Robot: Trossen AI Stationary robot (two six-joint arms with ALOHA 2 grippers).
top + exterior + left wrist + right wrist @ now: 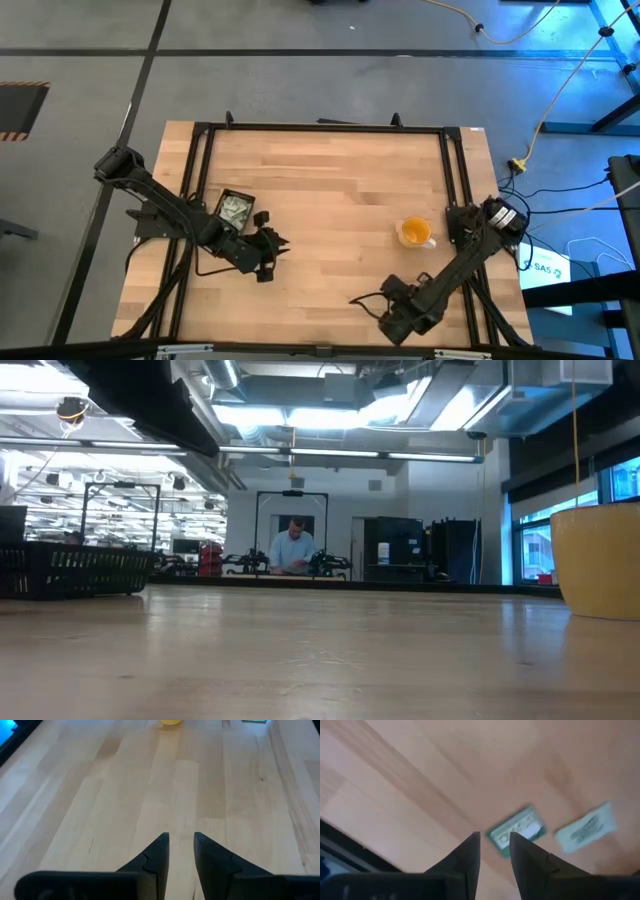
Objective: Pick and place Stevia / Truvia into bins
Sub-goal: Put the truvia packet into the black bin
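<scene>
The left arm reaches in from the bench's (330, 180) left edge, its gripper (278, 243) well above the bench and just right of the bin (236, 209), its fingers slightly apart and holding nothing. The bin holds sachets (234, 210). The right arm folds along the near right, its gripper (494, 840) pointing down over two sachets (516, 833) on the bench, narrowly parted and empty.
</scene>
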